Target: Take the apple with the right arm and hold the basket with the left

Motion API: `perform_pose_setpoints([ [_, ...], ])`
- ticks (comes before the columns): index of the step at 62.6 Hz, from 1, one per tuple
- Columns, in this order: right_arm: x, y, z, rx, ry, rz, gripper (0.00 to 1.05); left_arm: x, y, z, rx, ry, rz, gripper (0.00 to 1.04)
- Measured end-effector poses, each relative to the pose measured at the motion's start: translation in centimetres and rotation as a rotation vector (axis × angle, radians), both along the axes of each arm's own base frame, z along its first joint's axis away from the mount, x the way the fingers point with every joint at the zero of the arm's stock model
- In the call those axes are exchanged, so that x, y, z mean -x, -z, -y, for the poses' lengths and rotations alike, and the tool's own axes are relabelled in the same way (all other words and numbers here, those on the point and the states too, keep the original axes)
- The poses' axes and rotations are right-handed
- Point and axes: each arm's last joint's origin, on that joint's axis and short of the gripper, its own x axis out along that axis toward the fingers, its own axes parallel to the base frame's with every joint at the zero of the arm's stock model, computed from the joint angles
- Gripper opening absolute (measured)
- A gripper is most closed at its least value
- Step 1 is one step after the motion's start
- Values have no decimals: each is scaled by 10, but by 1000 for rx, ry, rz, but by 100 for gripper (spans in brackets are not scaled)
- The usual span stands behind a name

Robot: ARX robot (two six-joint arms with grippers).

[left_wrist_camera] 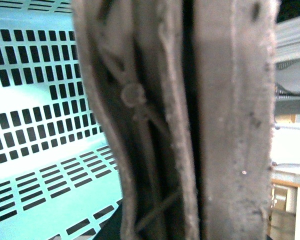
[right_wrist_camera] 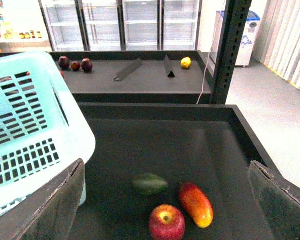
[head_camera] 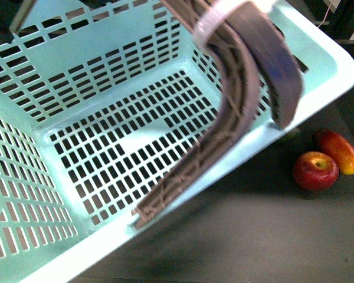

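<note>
The turquoise basket (head_camera: 106, 153) fills the front view, tilted, its brown ribbed handle (head_camera: 224, 118) arching over it. My left gripper is shut on the basket's handle (left_wrist_camera: 155, 125), which fills the left wrist view; the lattice wall (left_wrist_camera: 35, 125) lies behind. The red apple (head_camera: 315, 170) with a yellow stem dimple lies on the dark surface right of the basket. In the right wrist view the apple (right_wrist_camera: 166, 223) lies low between my right gripper's (right_wrist_camera: 167, 200) wide-open fingers (right_wrist_camera: 55, 205), which hover above it.
A red-and-yellow mango (right_wrist_camera: 196, 203) lies beside the apple, also in the front view (head_camera: 338, 151). A dark green oval fruit (right_wrist_camera: 150, 184) lies just beyond. The dark tray has raised walls (right_wrist_camera: 250, 135). A black post (right_wrist_camera: 230, 50) and a farther shelf with fruit stand behind.
</note>
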Motion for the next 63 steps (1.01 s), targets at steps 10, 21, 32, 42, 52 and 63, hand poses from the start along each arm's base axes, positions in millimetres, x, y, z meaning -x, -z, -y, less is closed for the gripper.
perform_pose_setpoints([
  [10,0,0,0,0,0,0,96,12,-5,12,6,72,11,15],
  [21,0,0,0,0,0,0,96,16,-13,12,26,105,35,15],
  [32,0,0,0,0,0,0,96,17,-15,11,21,105,49,15],
  [42,0,0,0,0,0,0,96,17,-15,11,20,105,49,15],
  [52,0,0,0,0,0,0,96,17,-15,11,22,108,48,15],
  [63,0,1,0,-5,29,-57,96,17,-15,10,21,107,48,15],
])
